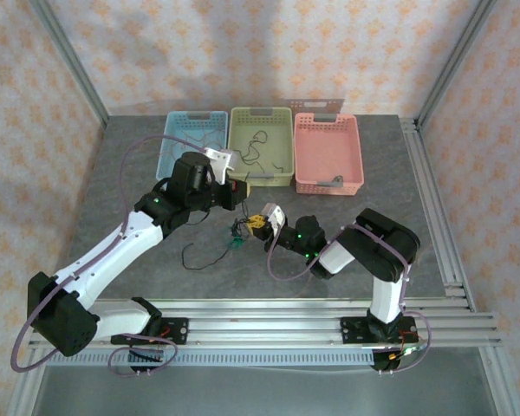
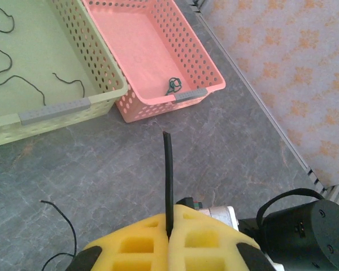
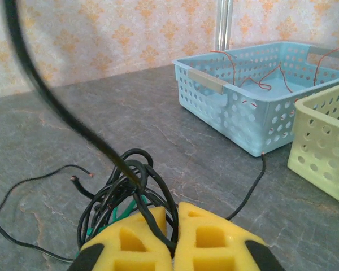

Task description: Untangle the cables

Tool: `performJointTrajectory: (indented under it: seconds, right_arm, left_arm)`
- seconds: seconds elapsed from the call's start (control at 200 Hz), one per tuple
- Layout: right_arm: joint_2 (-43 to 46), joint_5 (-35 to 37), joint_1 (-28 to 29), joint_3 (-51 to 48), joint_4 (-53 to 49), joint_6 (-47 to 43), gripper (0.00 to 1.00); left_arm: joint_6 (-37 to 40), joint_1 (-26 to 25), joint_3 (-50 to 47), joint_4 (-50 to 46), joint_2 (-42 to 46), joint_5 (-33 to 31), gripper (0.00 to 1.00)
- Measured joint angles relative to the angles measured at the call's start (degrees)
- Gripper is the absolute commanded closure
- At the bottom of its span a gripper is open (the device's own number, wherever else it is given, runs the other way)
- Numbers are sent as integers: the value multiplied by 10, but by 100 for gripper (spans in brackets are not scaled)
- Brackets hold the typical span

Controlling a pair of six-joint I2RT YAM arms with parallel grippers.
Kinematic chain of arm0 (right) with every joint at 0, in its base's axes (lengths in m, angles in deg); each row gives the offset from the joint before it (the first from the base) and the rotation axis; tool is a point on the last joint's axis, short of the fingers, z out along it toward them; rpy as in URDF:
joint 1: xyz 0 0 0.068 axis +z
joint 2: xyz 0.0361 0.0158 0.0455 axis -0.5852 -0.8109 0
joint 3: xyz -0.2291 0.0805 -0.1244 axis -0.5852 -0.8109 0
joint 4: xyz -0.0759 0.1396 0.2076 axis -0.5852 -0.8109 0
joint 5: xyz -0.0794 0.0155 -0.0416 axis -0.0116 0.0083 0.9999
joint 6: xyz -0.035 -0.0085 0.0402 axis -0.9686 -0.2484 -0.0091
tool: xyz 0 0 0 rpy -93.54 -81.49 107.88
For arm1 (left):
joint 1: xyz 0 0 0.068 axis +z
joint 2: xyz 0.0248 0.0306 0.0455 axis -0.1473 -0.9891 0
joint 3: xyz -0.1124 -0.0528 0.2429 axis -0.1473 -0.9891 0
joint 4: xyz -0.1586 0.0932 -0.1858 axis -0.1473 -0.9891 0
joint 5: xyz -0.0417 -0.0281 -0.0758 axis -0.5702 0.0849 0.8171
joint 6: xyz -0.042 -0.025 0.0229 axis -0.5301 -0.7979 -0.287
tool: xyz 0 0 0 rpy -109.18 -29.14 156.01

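While three baskets [image 1: 261,111] are sitting behind, the left gripper [image 2: 168,237] is pinching one black cable [image 2: 169,175]; the right gripper [image 3: 174,237] is clenching the knot of cables [image 3: 116,192].

On the grey marbled table [image 1: 383,186], a blue basket [image 1: 196,139], a pale green basket [image 1: 262,146] and a pink basket [image 1: 328,154] stand along the far edge. The cables [image 3: 124,183] are black, some green. The wall [image 1: 243,52] carries an orange flower pattern.
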Motion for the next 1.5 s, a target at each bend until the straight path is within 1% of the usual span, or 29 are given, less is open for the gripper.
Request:
performJointTrajectory:
  seconds: [0.24, 0.345, 0.435, 0.566, 0.681, 0.776, 0.961, 1.086, 1.226, 1.301, 1.396, 1.501]
  right_arm:
    - [0, 9, 0, 0, 0, 0, 100]
    - [0, 36, 0, 0, 2, -1, 100]
    - [0, 66, 0, 0, 16, -7, 100]
    - [2, 121, 2, 0, 22, -14, 100]
    - [4, 186, 3, -7, 21, -22, 100]
    - [7, 244, 3, -11, 22, -28, 100]
    - [17, 351, -11, -22, 22, -21, 100]
    - [23, 410, -35, -32, 21, 4, 100]
    - [25, 458, -57, -46, 21, 34, 100]
    - [25, 475, -59, -49, 21, 44, 100]
    - [25, 478, -59, -50, 21, 51, 100]
    - [25, 478, -59, -50, 21, 57, 100]
  left_arm:
    - [-10, -4, 0, -4, 10, -21, 100]
    - [-26, -4, 2, -18, 42, -49, 100]
    - [-43, -4, 16, -49, 85, -81, 100]
    - [-61, -6, 53, -81, 175, -148, 100]
    - [-67, -7, 90, -94, 258, -221, 100]
    - [-67, -7, 101, -100, 319, -284, 100]
    - [-67, -7, 100, -115, 393, -387, 100]
    - [-68, -7, 99, -127, 412, -438, 100]
    - [-67, -7, 101, -129, 420, -469, 100]
    - [-68, -7, 106, -132, 414, -474, 100]
    - [-67, -7, 107, -130, 404, -472, 100]
    - [-67, -7, 128, -130, 361, -464, 100]
